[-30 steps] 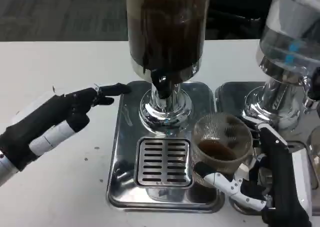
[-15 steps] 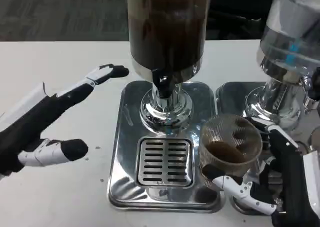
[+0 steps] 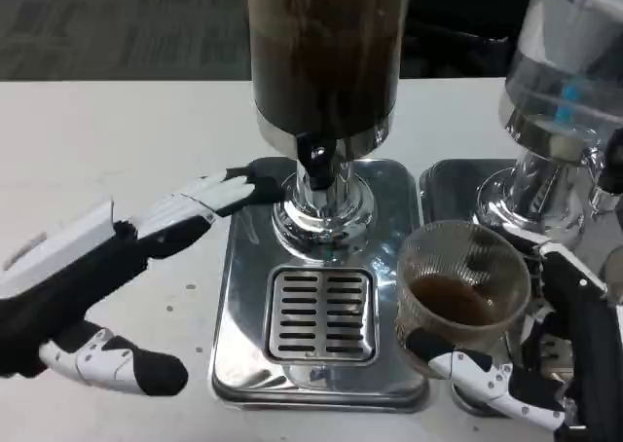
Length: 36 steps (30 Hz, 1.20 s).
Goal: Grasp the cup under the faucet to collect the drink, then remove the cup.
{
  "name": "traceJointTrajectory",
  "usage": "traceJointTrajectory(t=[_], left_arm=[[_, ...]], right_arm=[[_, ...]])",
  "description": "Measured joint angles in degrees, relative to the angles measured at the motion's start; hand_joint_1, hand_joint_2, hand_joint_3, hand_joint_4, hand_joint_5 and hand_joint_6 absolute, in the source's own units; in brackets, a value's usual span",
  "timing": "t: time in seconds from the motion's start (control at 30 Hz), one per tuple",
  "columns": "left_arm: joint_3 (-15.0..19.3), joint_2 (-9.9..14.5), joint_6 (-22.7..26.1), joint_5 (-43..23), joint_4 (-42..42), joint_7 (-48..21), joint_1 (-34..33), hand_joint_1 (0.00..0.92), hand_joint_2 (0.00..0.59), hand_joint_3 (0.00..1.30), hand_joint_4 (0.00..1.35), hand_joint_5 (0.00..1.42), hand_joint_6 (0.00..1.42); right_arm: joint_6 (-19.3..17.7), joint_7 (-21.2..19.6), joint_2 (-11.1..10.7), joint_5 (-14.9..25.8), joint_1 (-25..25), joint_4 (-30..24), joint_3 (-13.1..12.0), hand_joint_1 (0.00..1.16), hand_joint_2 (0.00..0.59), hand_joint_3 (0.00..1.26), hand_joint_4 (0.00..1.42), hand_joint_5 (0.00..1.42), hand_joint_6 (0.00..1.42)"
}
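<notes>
Count on inspection: two drink dispensers, one dark-filled dispenser (image 3: 326,62) and one clear dispenser (image 3: 569,82). Two steel drip trays, the left tray (image 3: 243,306) and the right tray (image 3: 448,189). Two slotted grates (image 3: 321,315). Two cups (image 3: 462,291). Two hands: left hand (image 3: 107,286), right hand (image 3: 545,364).

White table (image 3: 117,140) with two chrome drip trays (image 3: 243,296) (image 3: 453,184) side by side, each under a dispenser (image 3: 326,62) (image 3: 565,82).
</notes>
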Motion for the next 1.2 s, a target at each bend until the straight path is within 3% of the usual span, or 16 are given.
traceJointTrajectory(t=[0.5, 0.77, 1.2], left_arm=[[-4.93, 4.43, -5.35, -1.33, -3.42, -0.8, 4.43, 0.0, 0.03, 0.07, 0.0, 0.0, 0.0], [-5.5, 6.48, -6.67, -4.51, -6.28, -0.77, 7.34, 0.0, 0.03, 0.07, 0.0, 0.0, 0.0], [-5.57, 7.51, -7.37, -6.8, -9.69, -0.77, 10.18, 0.0, 0.034, 0.06, 0.0, 0.0, 0.0]], right_arm=[[0.16, 4.1, -0.1, 2.56, 4.97, -7.27, -2.41, 1.08, 0.119, 0.95, 0.98, 1.12, 1.38], [0.33, 6.66, -0.79, 4.41, 8.34, -10.84, -3.74, 1.08, 0.119, 0.95, 0.98, 1.12, 1.38], [0.33, 8.61, -0.83, 5.48, 12.68, -13.76, -4.76, 1.08, 0.119, 0.96, 1.0, 1.13, 1.38]])
